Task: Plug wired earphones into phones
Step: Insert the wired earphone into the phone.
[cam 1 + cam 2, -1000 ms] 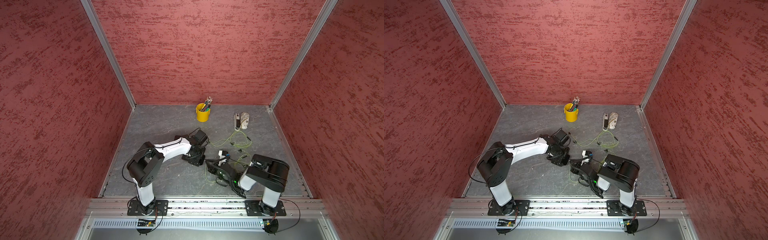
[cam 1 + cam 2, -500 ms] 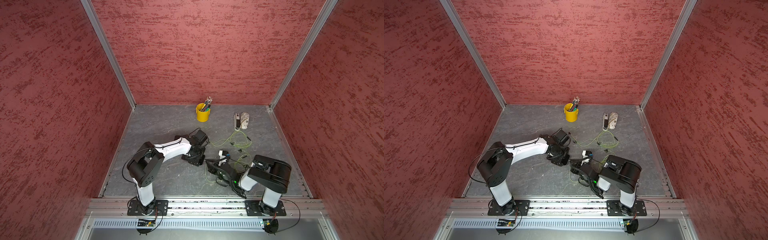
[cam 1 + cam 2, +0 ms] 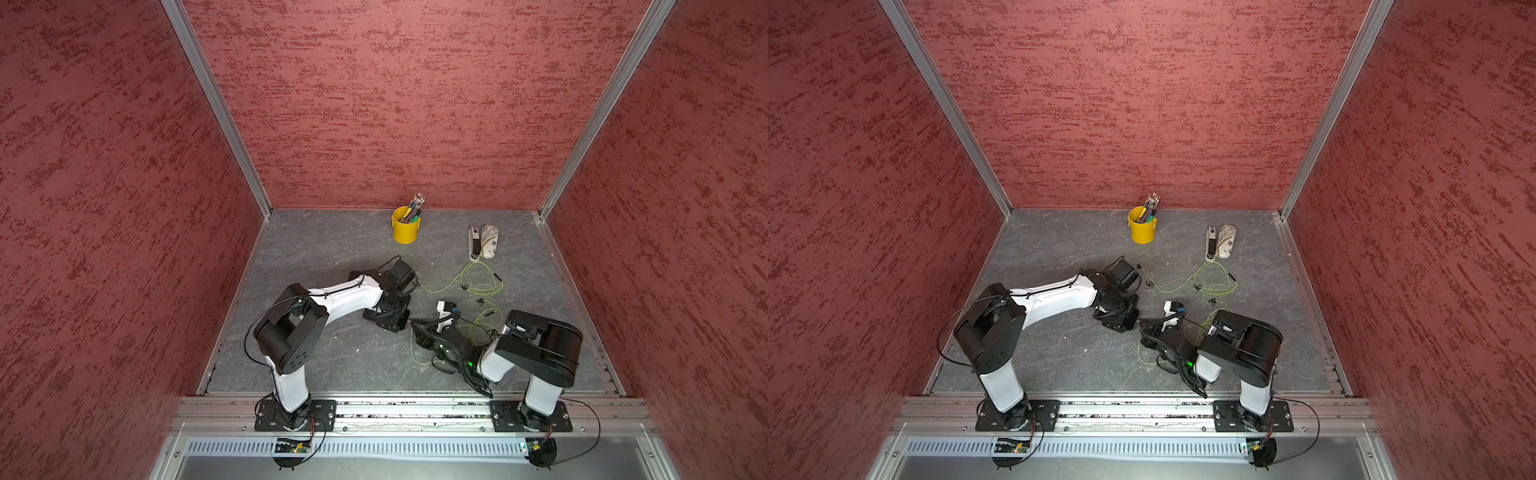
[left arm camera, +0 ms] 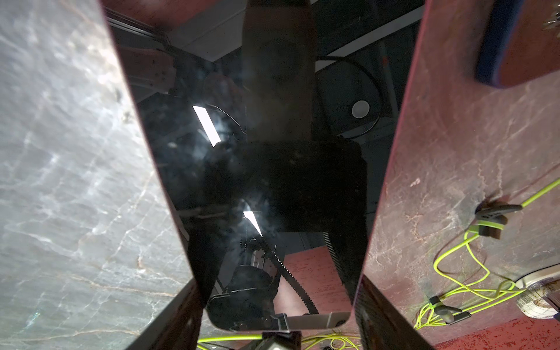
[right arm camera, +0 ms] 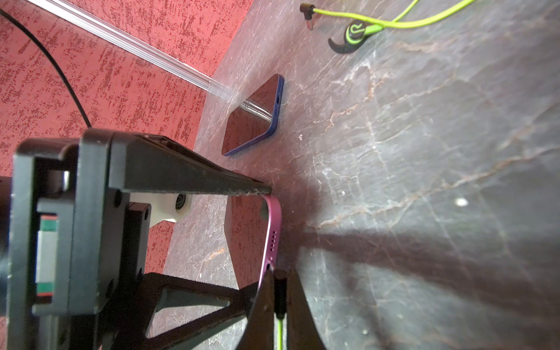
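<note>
My left gripper (image 4: 278, 298) is shut across the width of a phone (image 4: 257, 181) with a glossy dark screen and a pink-purple rim (image 5: 272, 230), holding it low over the table. My right gripper (image 5: 280, 276) is shut on the small black plug (image 5: 280, 291) of one set of wired earphones, with its yellow-green cable (image 5: 280, 333) trailing back. The plug's tip touches the phone's bottom edge by the port holes. In both top views the two grippers (image 3: 388, 322) (image 3: 1144, 328) meet mid-table. A blue-rimmed phone (image 5: 254, 115) lies flat beyond. The other earphones (image 3: 469, 282) lie loose.
A yellow cup of pens (image 3: 405, 226) stands at the back. A white and black stapler and a patterned pouch (image 3: 489, 241) lie at the back right. Loose earbuds (image 4: 491, 218) and cable loops lie beside the held phone.
The right arm's elbow has shifted a little. Both grippers stay where they were with the same hold.
</note>
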Controlling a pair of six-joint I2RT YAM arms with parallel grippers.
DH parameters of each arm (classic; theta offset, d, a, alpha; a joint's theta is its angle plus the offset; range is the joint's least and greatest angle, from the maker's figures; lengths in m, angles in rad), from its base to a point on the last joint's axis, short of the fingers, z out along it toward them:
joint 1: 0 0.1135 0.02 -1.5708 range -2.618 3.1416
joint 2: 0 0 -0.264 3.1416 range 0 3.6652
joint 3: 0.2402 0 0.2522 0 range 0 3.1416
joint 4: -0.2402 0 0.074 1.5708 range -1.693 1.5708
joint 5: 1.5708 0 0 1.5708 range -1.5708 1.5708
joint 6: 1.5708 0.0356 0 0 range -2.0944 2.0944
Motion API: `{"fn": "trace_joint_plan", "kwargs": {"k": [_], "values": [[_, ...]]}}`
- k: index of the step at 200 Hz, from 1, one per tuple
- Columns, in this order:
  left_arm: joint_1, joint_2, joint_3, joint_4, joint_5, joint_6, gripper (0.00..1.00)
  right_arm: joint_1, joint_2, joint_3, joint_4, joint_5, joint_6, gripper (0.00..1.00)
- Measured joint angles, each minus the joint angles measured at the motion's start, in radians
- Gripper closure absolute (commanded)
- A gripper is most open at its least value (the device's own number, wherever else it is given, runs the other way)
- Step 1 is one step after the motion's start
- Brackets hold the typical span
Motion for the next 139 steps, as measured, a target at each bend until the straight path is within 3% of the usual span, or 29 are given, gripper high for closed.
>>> {"fn": "trace_joint_plan", "kwargs": {"k": [139], "values": [[-0.003,0.0,0.0,0.0,-0.013,0.0,0.26,0.006,0.0,0.008,-0.007,0.0,-0.014,1.0]]}}
